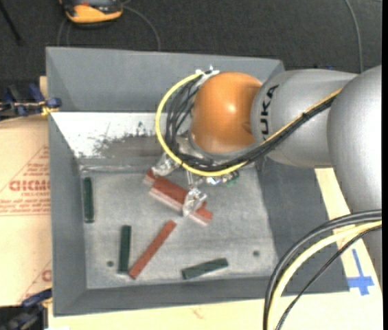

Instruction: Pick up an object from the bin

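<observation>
Surroundings: dark carpeted floor around a grey metal bin [62, 205]; an orange-and-black handheld device [90, 2] lies on the floor beyond the bin's far wall.
Gripper: the gripper [178, 184] is low over the bin floor, about midway between the left and right walls and toward the far wall.
Finger state: the fingers [196, 200] stand apart, one at the upper left and one at the lower right; whether either one presses on anything cannot be told.
Task object: a short red block [167, 191] lies flat on the floor between the two fingers, its length running roughly along the line from one finger to the other.
Block's end: the end of the same red block shows just beyond the lower-right finger, the block running on beneath that finger.
Next outward: a long red stick [151, 249] lies diagonally, its upper end close below the red block, its lower end toward the near wall.
Green items: one green stick [123, 248] lies just left of the long red stick's lower end; a second green stick [204, 269] lies near the near wall; a third green stick [88, 198] lies lengthwise by the left wall, well apart from the gripper.
Obstruction: the orange cover [224, 112] and a loop of yellow and black cables [169, 126] on the wrist hide the upper part of the gripper and the floor behind it.
Arm: the silver arm [317, 122] enters from the right, over the bin's right wall.
Bin marks: dark speckles [104, 139] show on the far wall, left of the wrist.
</observation>
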`<action>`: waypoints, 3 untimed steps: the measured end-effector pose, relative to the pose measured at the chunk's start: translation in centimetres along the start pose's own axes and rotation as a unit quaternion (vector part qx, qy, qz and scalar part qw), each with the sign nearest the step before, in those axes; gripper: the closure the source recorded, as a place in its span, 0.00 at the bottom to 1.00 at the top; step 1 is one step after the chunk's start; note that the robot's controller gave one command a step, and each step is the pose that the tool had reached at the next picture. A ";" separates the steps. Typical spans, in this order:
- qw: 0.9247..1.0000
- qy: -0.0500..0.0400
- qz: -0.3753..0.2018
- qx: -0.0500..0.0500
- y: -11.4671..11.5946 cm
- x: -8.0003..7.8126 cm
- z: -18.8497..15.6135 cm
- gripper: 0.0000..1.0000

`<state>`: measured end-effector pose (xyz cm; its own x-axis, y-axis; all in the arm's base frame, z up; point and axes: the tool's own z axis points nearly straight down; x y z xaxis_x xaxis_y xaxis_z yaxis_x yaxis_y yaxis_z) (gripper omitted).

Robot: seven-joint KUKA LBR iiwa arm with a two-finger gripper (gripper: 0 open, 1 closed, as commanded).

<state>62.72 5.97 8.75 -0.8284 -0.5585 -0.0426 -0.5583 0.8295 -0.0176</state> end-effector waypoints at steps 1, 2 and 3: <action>0.995 0.002 0.099 -0.003 -0.8 -0.9 0.2 1.00; 0.995 0.002 0.100 -0.003 -0.8 -0.9 0.2 1.00; 0.995 0.020 0.101 -0.007 -0.4 0.1 -3.4 1.00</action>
<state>62.73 5.58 12.19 -0.9250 -0.3800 -0.0045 -0.3800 0.9250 0.0016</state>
